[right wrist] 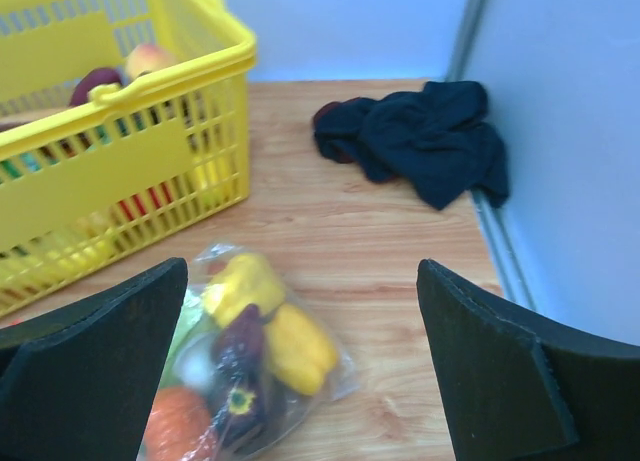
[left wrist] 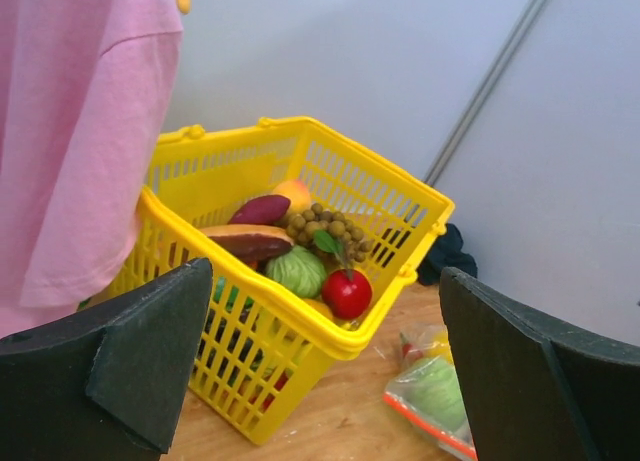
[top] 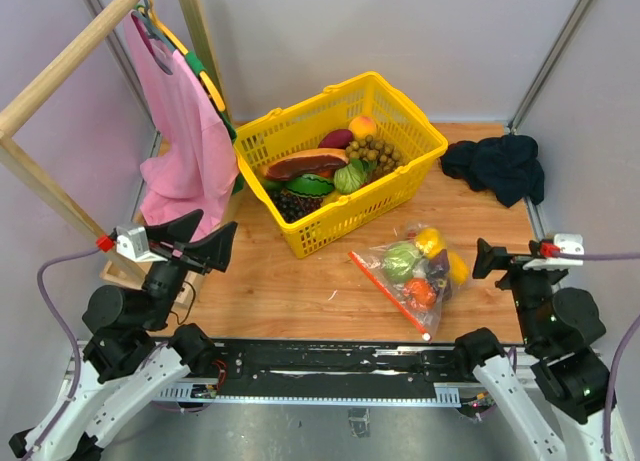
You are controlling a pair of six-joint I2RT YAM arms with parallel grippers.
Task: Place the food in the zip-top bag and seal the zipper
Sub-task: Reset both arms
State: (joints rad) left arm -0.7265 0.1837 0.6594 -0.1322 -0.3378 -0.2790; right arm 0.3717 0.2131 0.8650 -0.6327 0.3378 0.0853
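The zip-top bag (top: pixel 415 269) lies on the wooden table in front of the basket, with the food (top: pixel 403 262) inside it: a green cabbage, yellow pieces, a red piece and a dark purple one. Its red-orange zipper (top: pixel 388 291) runs along the bag's near-left edge. My left gripper (top: pixel 200 239) is raised at the left, open and empty, well clear of the bag (left wrist: pixel 435 391). To the right of the bag my right gripper (top: pixel 500 263) is open and empty. The right wrist view shows the bag (right wrist: pixel 250 361) lying below and between the spread fingers, untouched.
A yellow lattice basket (top: pixel 330 231) with more toy food stands behind the bag. A dark cloth (top: pixel 497 166) lies at the back right corner. A pink garment (top: pixel 185 131) hangs from a wooden rack (top: pixel 60 61) at the left, close to my left gripper.
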